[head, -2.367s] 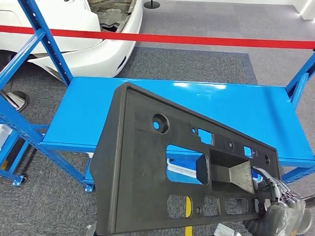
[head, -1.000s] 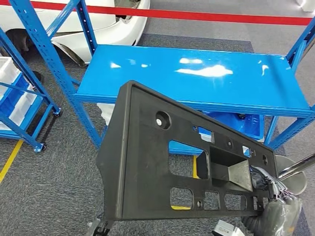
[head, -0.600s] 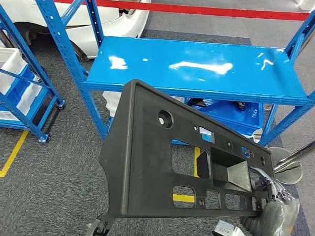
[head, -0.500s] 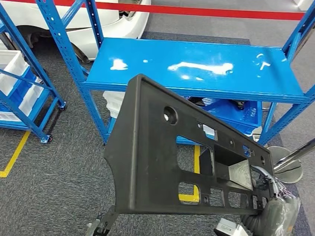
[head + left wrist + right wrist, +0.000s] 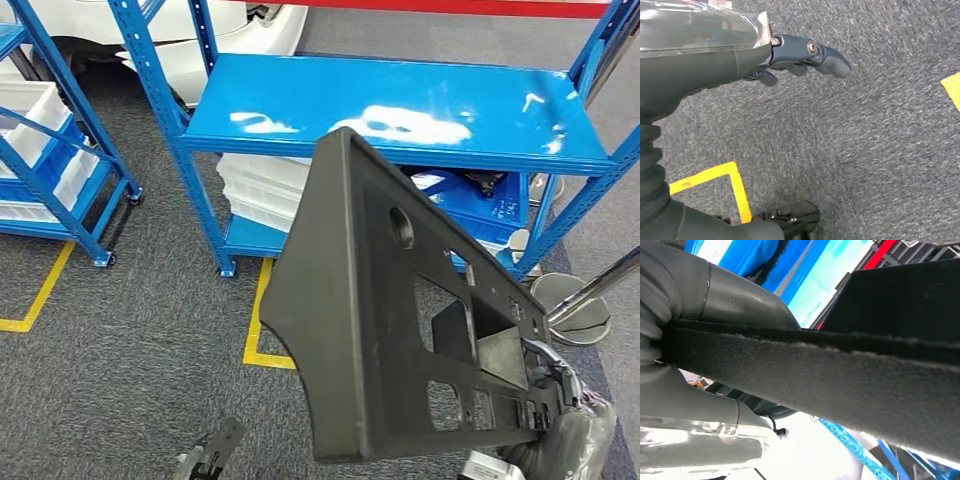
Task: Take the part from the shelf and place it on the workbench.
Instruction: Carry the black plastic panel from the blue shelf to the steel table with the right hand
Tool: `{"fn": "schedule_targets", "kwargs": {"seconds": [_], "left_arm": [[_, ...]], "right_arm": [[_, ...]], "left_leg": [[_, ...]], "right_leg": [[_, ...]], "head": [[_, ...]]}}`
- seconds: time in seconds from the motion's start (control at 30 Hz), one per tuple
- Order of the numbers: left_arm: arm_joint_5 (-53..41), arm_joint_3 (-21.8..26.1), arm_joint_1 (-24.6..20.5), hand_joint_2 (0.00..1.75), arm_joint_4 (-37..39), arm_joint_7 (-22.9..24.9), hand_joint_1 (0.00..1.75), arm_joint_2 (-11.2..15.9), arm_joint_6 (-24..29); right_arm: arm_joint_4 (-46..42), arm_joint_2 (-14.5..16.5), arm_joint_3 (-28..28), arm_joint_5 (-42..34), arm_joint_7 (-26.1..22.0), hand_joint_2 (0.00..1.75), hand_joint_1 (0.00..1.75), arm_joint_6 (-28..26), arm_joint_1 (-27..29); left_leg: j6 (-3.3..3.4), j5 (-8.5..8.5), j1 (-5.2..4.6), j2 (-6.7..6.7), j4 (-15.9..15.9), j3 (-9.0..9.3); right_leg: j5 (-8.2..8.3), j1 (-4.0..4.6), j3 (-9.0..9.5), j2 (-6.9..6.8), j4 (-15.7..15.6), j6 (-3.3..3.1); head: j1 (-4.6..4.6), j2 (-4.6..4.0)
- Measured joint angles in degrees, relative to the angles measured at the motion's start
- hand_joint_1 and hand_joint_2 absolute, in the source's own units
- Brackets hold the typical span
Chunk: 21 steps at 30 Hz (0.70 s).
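Observation:
The part (image 5: 362,330) is a large black plastic panel with round and square cut-outs, held tilted in the air in front of me. My right hand (image 5: 562,435) grips it at its lower right corner. In the right wrist view the grey thumb (image 5: 734,300) lies over the part's rough black edge (image 5: 828,375). My left hand (image 5: 798,52) hangs over the grey carpet with its dark fingers stretched out and nothing in them. The blue shelf (image 5: 392,110) stands beyond the part, its top board bare and shiny.
White trays (image 5: 260,185) and a blue bin (image 5: 483,205) sit under the shelf's top board. A second blue rack (image 5: 45,130) with white bins stands at the left. Yellow floor tape (image 5: 260,320) crosses the carpet. A chrome stanchion base (image 5: 577,315) is at the right.
The whole picture has shifted, so the camera moved: the shelf now lies higher and farther off. The part has turned in my right hand, its free end swung up toward me.

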Motion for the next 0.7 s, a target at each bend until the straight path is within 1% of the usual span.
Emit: {"fn": "schedule_targets", "kwargs": {"seconds": [0.03, 0.07, 0.1, 0.13, 0.17, 0.2, 0.23, 0.27, 0.3, 0.33, 0.37, 0.4, 0.43, 0.47, 0.5, 0.53, 0.57, 0.6, 0.63, 0.67, 0.7], "left_arm": [[0.00, 0.00, 0.02, 1.75, 0.00, -0.01, 0.00, 0.00, 0.01], [-0.01, 0.00, 0.09, 1.75, 0.01, -0.01, 0.00, -0.01, 0.01], [-0.01, 0.01, 0.16, 1.75, 0.02, 0.00, 0.00, -0.01, 0.00], [-0.01, 0.01, 0.22, 1.75, 0.03, 0.01, 0.00, -0.02, -0.01], [-0.02, 0.01, 0.22, 1.75, 0.04, 0.01, 0.00, -0.02, -0.02], [-0.01, 0.02, 0.21, 1.75, 0.04, 0.01, 0.00, -0.02, -0.03], [-0.01, 0.02, 0.20, 1.75, 0.04, 0.00, 0.00, -0.01, -0.04], [-0.01, 0.02, 0.20, 1.75, 0.04, -0.05, 0.00, 0.01, -0.05], [-0.03, 0.02, 0.21, 1.75, 0.04, -0.11, 0.00, 0.02, -0.06], [-0.05, 0.01, 0.21, 1.75, 0.04, -0.17, 0.00, 0.03, -0.07], [-0.07, 0.01, 0.20, 1.75, 0.04, -0.22, 0.00, 0.03, -0.07], [-0.09, 0.00, 0.20, 1.75, 0.04, -0.24, 0.00, 0.01, -0.05], [-0.11, -0.01, 0.22, 1.75, 0.04, -0.24, 0.00, -0.01, -0.03], [-0.15, -0.02, 0.24, 1.75, 0.04, -0.24, 0.00, -0.04, -0.01], [-0.21, -0.03, 0.25, 1.75, 0.04, -0.24, 0.00, -0.07, 0.00], [-0.34, -0.04, 0.27, 1.75, 0.04, -0.23, 0.00, -0.09, 0.01], [-0.48, -0.04, 0.29, 1.75, 0.04, -0.22, 0.00, -0.11, 0.01], [-0.60, -0.04, 0.30, 1.75, 0.04, -0.20, 0.00, -0.12, 0.02], [-0.69, -0.04, 0.31, 1.75, 0.04, -0.18, 0.00, -0.13, 0.03], [-0.73, -0.04, 0.32, 1.75, 0.04, -0.16, 0.00, -0.13, 0.04], [-0.74, -0.04, 0.33, 1.75, 0.04, -0.14, 0.00, -0.11, 0.05]], "right_arm": [[-0.07, 0.08, -0.12, -0.09, -0.09, 1.75, 1.75, -0.02, 0.07], [-0.09, 0.13, -0.25, -0.15, -0.21, 1.75, 1.75, -0.03, 0.16], [-0.10, 0.15, -0.36, -0.21, -0.30, 1.75, 1.75, -0.03, 0.29], [-0.11, 0.16, -0.48, -0.26, -0.37, 1.75, 1.75, -0.03, 0.41], [-0.13, 0.16, -0.60, -0.30, -0.43, 1.75, 1.75, -0.03, 0.48], [-0.13, 0.16, -0.69, -0.34, -0.44, 1.75, 1.75, -0.03, 0.52], [-0.13, 0.16, -0.77, -0.37, -0.45, 1.75, 1.75, -0.03, 0.53], [-0.13, 0.16, -0.82, -0.38, -0.46, 1.75, 1.75, -0.03, 0.55], [-0.13, 0.16, -0.85, -0.37, -0.52, 1.75, 1.75, -0.03, 0.57], [-0.13, 0.18, -0.89, -0.33, -0.61, 1.75, 1.75, -0.03, 0.58], [-0.14, 0.20, -0.95, -0.28, -0.70, 1.75, 1.75, -0.03, 0.57], [-0.17, 0.24, -1.03, -0.25, -0.79, 1.75, 1.75, -0.03, 0.57], [-0.27, 0.29, -1.11, -0.23, -0.83, 1.75, 1.75, -0.03, 0.54], [-0.39, 0.34, -1.17, -0.24, -0.84, 1.75, 1.75, -0.04, 0.44], [-0.52, 0.39, -1.22, -0.27, -0.85, 1.75, 1.75, -0.04, 0.33], [-0.65, 0.45, -1.23, -0.36, -0.85, 1.75, 1.75, -0.05, 0.25], [-0.73, 0.51, -1.25, -0.49, -0.86, 1.75, 1.75, -0.06, 0.24], [-0.77, 0.60, -1.25, -0.61, -0.91, 1.75, 1.75, -0.07, 0.33], [-0.81, 0.71, -1.26, -0.74, -0.96, 1.75, 1.75, -0.07, 0.40], [-0.81, 0.81, -1.28, -0.83, -1.00, 1.75, 1.75, -0.07, 0.47], [-0.81, 0.91, -1.30, -0.86, -1.04, 1.75, 1.75, -0.07, 0.52]], "left_leg": [[0.35, -0.24, -0.07, -0.02, -0.99, 0.17], [0.75, 0.07, -0.02, 0.06, -1.04, -0.29], [1.21, 0.57, 0.04, 0.14, -1.04, -0.82], [1.73, 1.25, 0.13, 0.24, -1.04, -1.50], [2.14, 1.97, 0.20, 0.34, -1.05, -2.28], [2.39, 2.68, 0.14, 0.36, -1.03, -3.13], [2.56, 3.37, 0.09, 0.40, -1.01, -4.04], [2.62, 4.00, 0.02, 0.43, -0.99, -4.92], [2.63, 4.58, -0.06, 0.46, -0.97, -5.75], [2.63, 5.15, -0.16, 0.52, -0.95, -6.54], [2.61, 5.68, -0.27, 0.58, -0.95, -7.23], [2.58, 6.17, -0.35, 0.65, -0.95, -7.73], [2.49, 6.56, -0.51, 0.73, -0.89, -8.06], [2.32, 6.91, -0.60, 0.85, -0.85, -8.24], [2.08, 7.25, -0.63, 1.06, -0.80, -8.38], [1.78, 7.58, -0.64, 1.39, -0.77, -8.50], [1.43, 7.89, -0.62, 1.78, -0.80, -8.66], [1.10, 7.70, -0.59, 1.91, -0.61, -8.94], [0.78, 6.74, -0.56, 1.78, 0.25, -9.40], [0.47, 5.00, -0.48, 1.43, 2.15, -10.20], [0.19, 2.64, -0.32, 0.98, 5.23, -11.36]], "right_leg": [[0.57, 0.00, -0.35, 0.00, 0.11, 0.32], [0.83, -0.06, -0.69, 0.05, 0.17, 0.66], [0.31, -0.10, -1.03, 0.13, 0.45, 1.02], [-1.41, -0.18, -1.47, 0.23, 1.56, 1.40], [-4.12, -0.30, -2.05, 0.31, 3.75, 1.74], [-7.22, -0.38, -2.67, 0.35, 6.92, 2.05], [-9.80, -0.48, -3.22, 0.36, 10.65, 2.28], [-10.92, -0.54, -3.46, 0.36, 13.90, 2.40], [-10.45, -0.58, -3.19, 0.37, 15.95, 2.43], [-8.66, -0.57, -2.14, 0.37, 16.17, 2.33], [-6.46, -0.53, -0.21, 0.34, 14.43, 2.08], [-4.87, -0.38, 2.53, 0.12, 11.00, 1.66], [-4.36, -0.09, 5.95, -0.47, 6.08, 1.09], [-4.87, 0.17, 9.05, -1.06, 1.35, 0.59], [-5.66, 0.45, 11.23, -1.56, -2.22, 0.20], [-6.27, 0.64, 12.42, -1.75, -4.52, -0.05], [-6.32, 0.59, 12.52, -1.49, -5.32, -0.27], [-5.93, 0.48, 12.22, -1.17, -5.57, -0.56], [-5.44, 0.31, 11.86, -0.79, -5.77, -0.92], [-4.92, 0.13, 11.39, -0.45, -5.87, -1.29], [-4.53, 0.07, 10.86, -0.09, -5.77, -1.52]], "head": [[0.03, 0.00], [0.00, 0.00], [0.00, 0.00], [0.03, 0.00], [0.06, 0.00], [0.10, 0.00], [0.13, 0.00], [0.14, 0.00], [0.13, 0.00], [0.13, 0.00], [0.13, 0.00], [0.11, 0.00], [0.12, 0.00], [0.10, 0.00], [0.09, 0.00], [0.09, 0.00], [0.08, 0.00], [0.05, 0.00], [0.02, 0.00], [-0.04, 0.00], [-0.09, 0.00]]}}
